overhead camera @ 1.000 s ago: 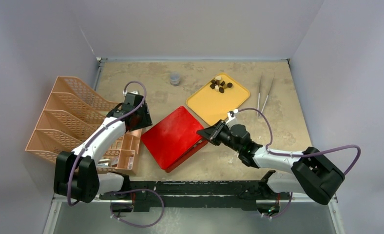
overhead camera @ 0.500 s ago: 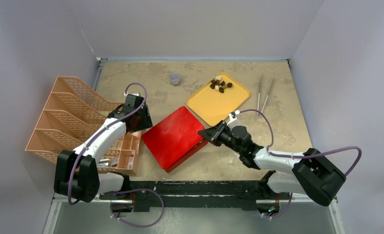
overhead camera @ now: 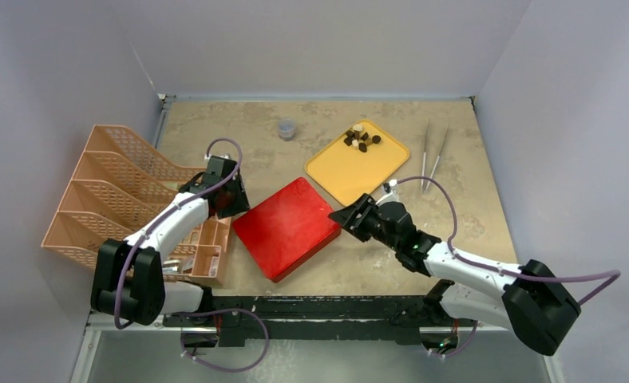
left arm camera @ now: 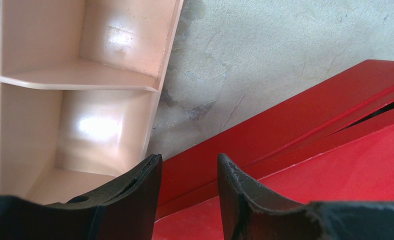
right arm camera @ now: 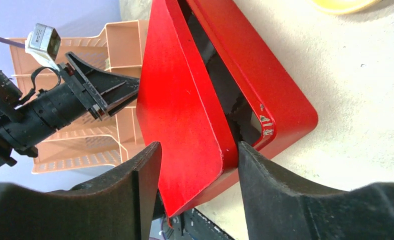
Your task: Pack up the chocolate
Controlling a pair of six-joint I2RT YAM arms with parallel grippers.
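Several chocolate chunks (overhead camera: 361, 139) sit on the yellow tray (overhead camera: 351, 171); left gripper (left arm camera: 189, 165) and right gripper (right arm camera: 199, 147) gape at red box (overhead camera: 287, 227).

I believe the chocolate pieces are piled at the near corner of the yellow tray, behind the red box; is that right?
Not quite: the chocolate pieces are piled at the far corner of the yellow tray, not the near one, as the top view shows. The tray does lie behind the red box.
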